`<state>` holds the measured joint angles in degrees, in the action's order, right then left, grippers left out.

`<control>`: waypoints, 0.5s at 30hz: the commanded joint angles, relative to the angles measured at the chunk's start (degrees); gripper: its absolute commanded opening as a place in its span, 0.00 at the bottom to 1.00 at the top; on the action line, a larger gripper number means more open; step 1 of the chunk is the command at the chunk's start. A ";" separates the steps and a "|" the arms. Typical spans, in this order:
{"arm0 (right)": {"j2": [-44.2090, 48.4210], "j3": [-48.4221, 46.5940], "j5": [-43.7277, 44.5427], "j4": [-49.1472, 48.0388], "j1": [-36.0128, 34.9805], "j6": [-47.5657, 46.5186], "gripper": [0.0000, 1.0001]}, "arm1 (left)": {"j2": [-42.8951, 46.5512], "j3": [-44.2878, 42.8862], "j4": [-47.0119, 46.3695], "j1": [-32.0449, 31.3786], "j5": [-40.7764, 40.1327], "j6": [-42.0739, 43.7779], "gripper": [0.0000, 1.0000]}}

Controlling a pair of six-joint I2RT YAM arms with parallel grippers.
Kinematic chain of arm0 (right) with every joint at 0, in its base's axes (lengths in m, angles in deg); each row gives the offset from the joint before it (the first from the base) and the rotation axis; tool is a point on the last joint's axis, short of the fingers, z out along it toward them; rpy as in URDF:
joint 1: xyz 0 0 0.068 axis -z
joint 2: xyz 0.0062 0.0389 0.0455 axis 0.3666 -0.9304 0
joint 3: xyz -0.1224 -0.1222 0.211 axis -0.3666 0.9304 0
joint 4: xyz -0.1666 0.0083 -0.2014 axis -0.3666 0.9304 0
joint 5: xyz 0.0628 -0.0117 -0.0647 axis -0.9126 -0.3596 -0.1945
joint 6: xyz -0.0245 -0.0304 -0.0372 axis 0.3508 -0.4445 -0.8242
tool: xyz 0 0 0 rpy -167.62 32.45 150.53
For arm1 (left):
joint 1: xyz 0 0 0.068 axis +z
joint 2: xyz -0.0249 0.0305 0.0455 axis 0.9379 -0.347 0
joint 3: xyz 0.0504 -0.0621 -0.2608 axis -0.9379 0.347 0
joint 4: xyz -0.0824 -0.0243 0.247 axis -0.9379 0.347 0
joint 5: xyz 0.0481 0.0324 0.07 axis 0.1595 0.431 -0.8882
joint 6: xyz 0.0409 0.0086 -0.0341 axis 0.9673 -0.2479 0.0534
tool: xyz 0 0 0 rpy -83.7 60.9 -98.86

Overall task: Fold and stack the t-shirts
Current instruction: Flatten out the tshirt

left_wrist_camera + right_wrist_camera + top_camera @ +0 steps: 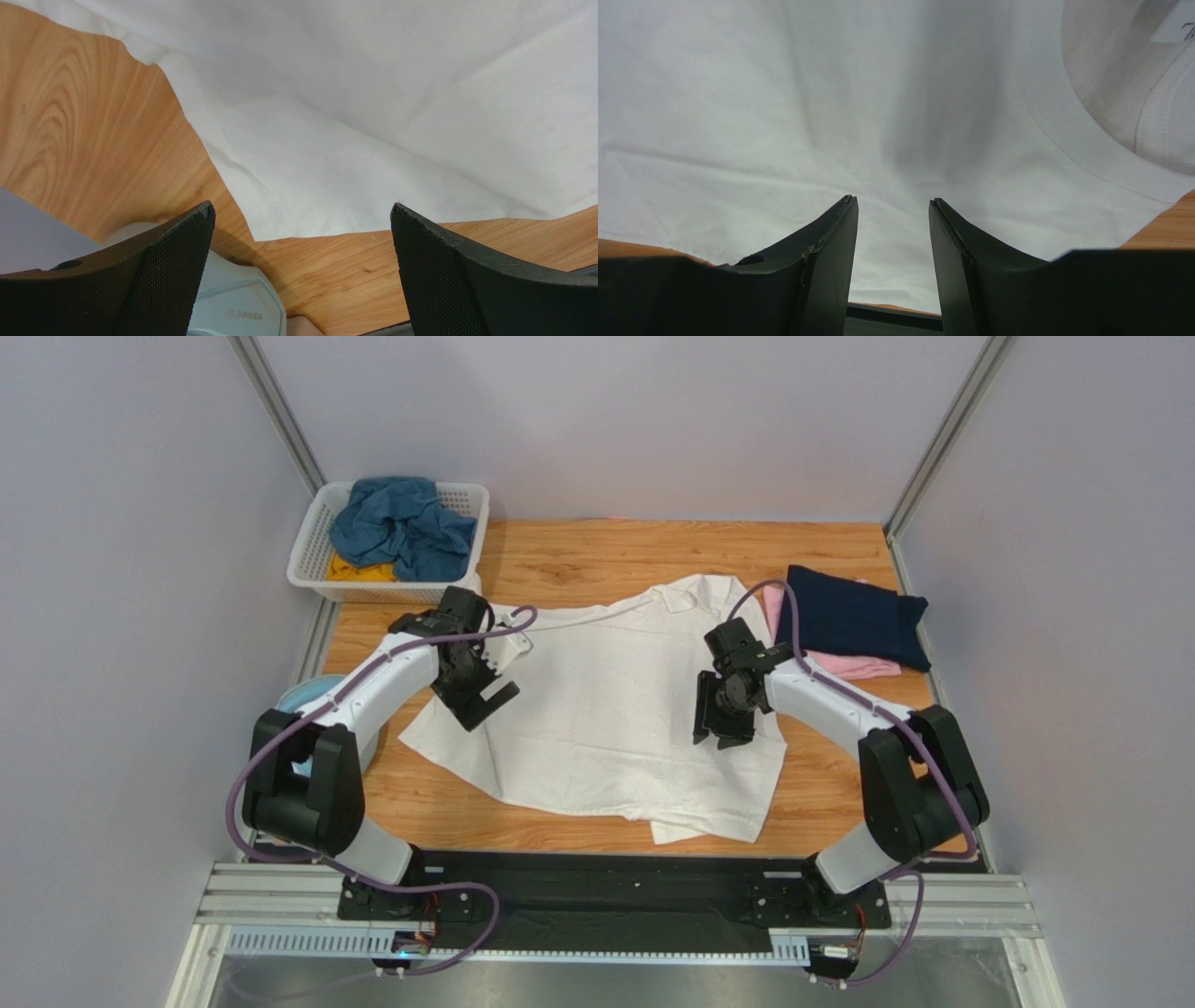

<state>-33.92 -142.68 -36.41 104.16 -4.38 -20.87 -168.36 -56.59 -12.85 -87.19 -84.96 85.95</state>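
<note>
White t-shirt found spread flat on table, long axis running between both grippers, collar at the right end. Left gripper: fingers wide apart, empty, shirt's side edge just ahead of tips. Right gripper: fingers narrowly parted, gripping nothing, cloth beneath; collar ahead-right.

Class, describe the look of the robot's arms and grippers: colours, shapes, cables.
The left arm and right arm have white links and black joints. A purple cable loops along each. The left gripper and right gripper are black, with tapered fingers, dimpled inside.
</note>
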 commanded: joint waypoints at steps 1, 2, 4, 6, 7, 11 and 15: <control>-2.75 -0.79 -1.17 -1.72 2.68 -0.27 0.47 | 0.84 3.08 0.20 2.55 -0.83 -0.36 1.00; -3.45 -0.79 -1.61 -1.81 2.95 -0.27 0.47 | 0.85 4.04 0.46 2.73 -0.92 -0.01 1.00; -4.77 -1.05 -1.96 -1.81 3.56 -0.53 0.47 | 0.93 5.44 0.81 2.99 -1.01 0.17 1.00; -5.48 -1.22 -2.05 -1.63 3.92 -0.97 0.46 | 0.93 6.33 0.29 2.99 -0.40 0.17 1.00; -5.57 -1.14 -2.05 -1.63 4.09 -1.06 0.46 | 0.59 6.68 0.20 2.99 0.39 0.08 1.00; -5.92 -1.14 -2.23 -1.63 4.44 -1.06 0.46 | -3.19 5.28 0.20 2.99 1.36 -1.15 0.98; -6.71 -1.14 -2.31 -1.72 4.88 -0.97 0.46 | -7.23 4.75 0.72 2.99 1.36 -1.68 0.97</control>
<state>-39.65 -142.68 -37.94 103.88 -0.06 -21.33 -172.98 -50.25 -12.34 -84.28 -84.76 85.78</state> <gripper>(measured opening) 0.463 0.974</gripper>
